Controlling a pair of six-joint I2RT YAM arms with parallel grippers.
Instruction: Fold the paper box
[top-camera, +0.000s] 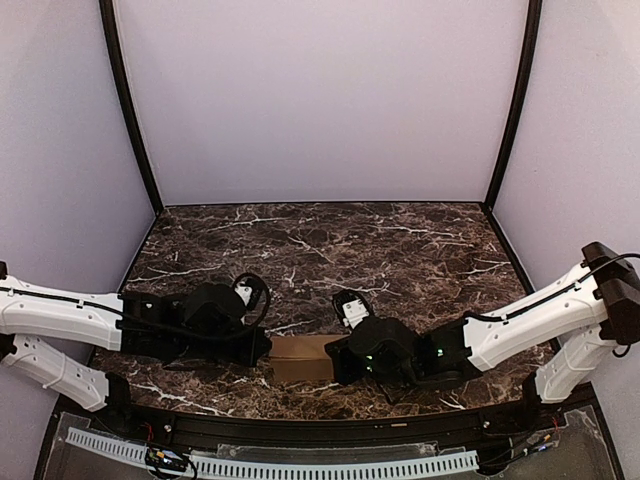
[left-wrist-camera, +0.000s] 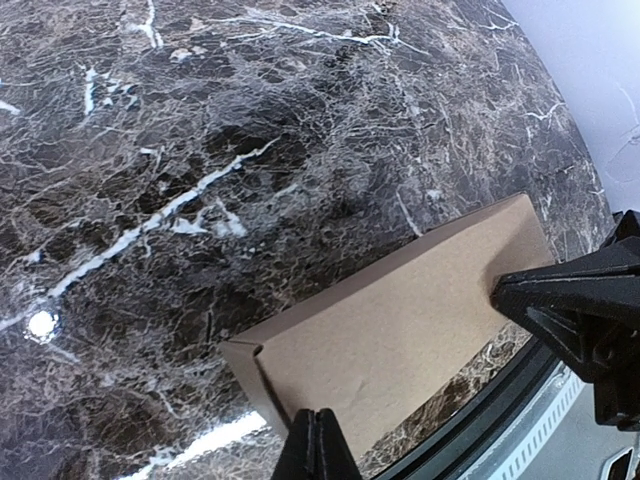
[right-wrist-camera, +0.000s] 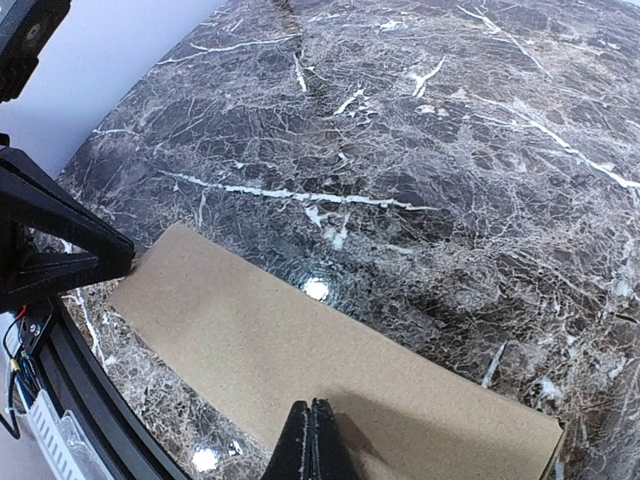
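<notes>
Pinning the paper box (top-camera: 300, 358) end to end at 6 o'clock on the table (top-camera: 330, 250)
Lies as a closed oblong carton by the front edge, long side running 9 to 3 o'clock. Meets the left gripper (top-camera: 262, 348) at the 9 o'clock end and the right gripper (top-camera: 338, 362) at the 3 o'clock end, both pincers drawn together, empty, tips set against the cardboard rather than clamped on it. Reads as a squeeze from 2 sides to square the carton and stop any sliding. Hard to tell from the wrist views: tips on the end faces or on the top panel.
</notes>
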